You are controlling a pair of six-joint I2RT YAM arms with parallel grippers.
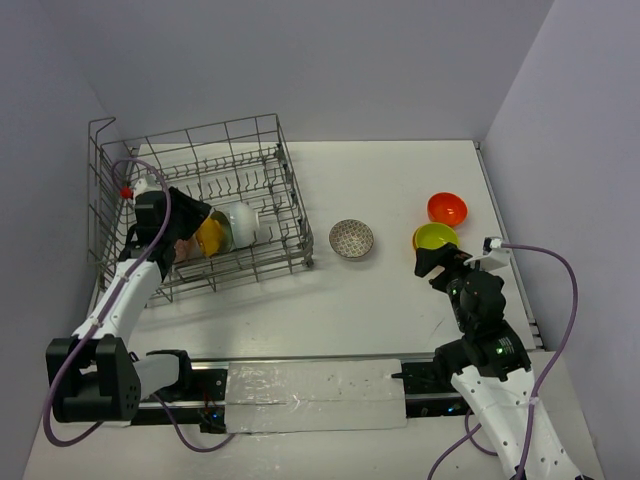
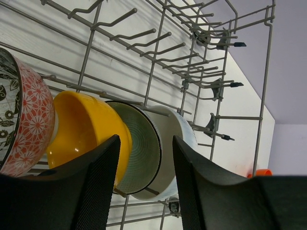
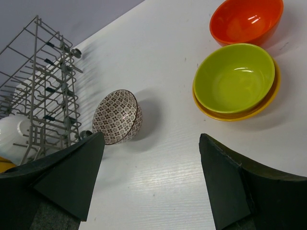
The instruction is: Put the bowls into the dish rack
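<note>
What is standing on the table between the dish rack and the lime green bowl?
One small patterned bowl, touching neither the dish rack nor the lime green bowl. The top external view shows this plainly; the right wrist view agrees.

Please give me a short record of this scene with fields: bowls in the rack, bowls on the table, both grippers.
in dish rack: patterned bowl, yellow bowl, green bowl, white bowl, on edge in a row
on table: speckled bowl; red bowl; lime bowl nested in yellow-orange bowl
left gripper: open, at the racked bowls
right gripper: open, near lime bowl
</note>
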